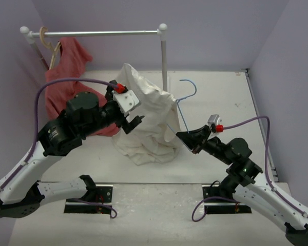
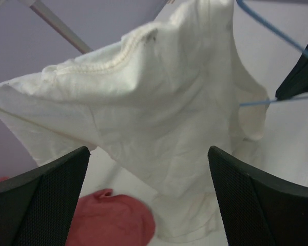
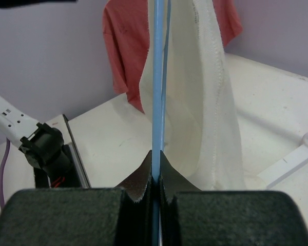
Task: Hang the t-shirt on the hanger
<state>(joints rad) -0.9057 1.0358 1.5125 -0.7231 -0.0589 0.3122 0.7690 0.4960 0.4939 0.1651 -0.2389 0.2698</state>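
Note:
The white t-shirt (image 1: 146, 115) is draped over the light-blue wire hanger (image 1: 187, 87). Its hem is bunched on the table, and the hanger's hook pokes out to its right. My right gripper (image 1: 180, 136) is shut on the hanger's wire and holds it upright. In the right wrist view the wire (image 3: 158, 92) runs straight up from the closed gripper (image 3: 158, 160), with the t-shirt (image 3: 195, 102) hanging beside it. My left gripper (image 1: 132, 124) is open and empty just left of the t-shirt. In the left wrist view the t-shirt (image 2: 159, 118) fills the space ahead of the gripper (image 2: 148, 154).
A clothes rack rail (image 1: 102, 33) on a white post (image 1: 164, 56) stands at the back. A red shirt (image 1: 66, 84) hangs from a tan wooden hanger (image 1: 54, 48) at its left end, close behind my left arm. Purple walls close in both sides.

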